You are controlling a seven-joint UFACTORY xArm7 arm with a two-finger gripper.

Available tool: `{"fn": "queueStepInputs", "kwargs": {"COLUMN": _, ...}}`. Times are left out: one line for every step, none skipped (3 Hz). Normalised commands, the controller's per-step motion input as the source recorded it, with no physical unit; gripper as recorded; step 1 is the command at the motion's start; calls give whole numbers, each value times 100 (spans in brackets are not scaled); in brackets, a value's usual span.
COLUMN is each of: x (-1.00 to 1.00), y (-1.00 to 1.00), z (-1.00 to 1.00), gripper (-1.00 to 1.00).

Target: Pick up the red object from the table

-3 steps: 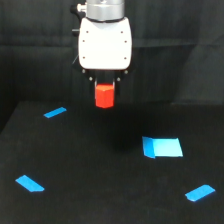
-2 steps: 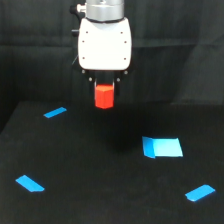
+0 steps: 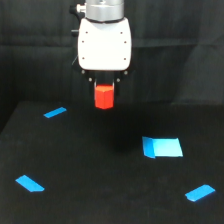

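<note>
Since a second ago nothing has visibly shifted, the fingers (image 3: 104,89) staying closed on the red block (image 3: 104,97), which hangs above the desk (image 3: 100,170), so the pick looks essentially done.

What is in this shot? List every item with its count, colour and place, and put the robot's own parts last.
red object: one, red-orange, held up off the table beneath the white head, upper middle of the exterior view.
blue rectangle: one, bright blue, flat on the table, toward the exterior view's right.
blue strips: three, bright blue, flat on the table; one at the far left, one at the near left, one at the near right.
table: one, matte black, fills the lower part of the view.
backdrop: one, black, behind the table.
arm head: one, white, top centre, above the block.
tool: one, dark fingers under the head, closed on the red object.
</note>
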Motion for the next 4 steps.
{"fn": "queueStepInputs", "kwargs": {"x": 3, "y": -12, "z": 7, "gripper": -100}}
{"fn": "queueStepInputs", "kwargs": {"x": 1, "y": -5, "z": 0, "gripper": -90}}
{"fn": "queueStepInputs", "kwargs": {"x": -1, "y": -12, "z": 6, "gripper": -100}}
{"fn": "queueStepInputs", "kwargs": {"x": 5, "y": -2, "z": 4, "gripper": -89}}
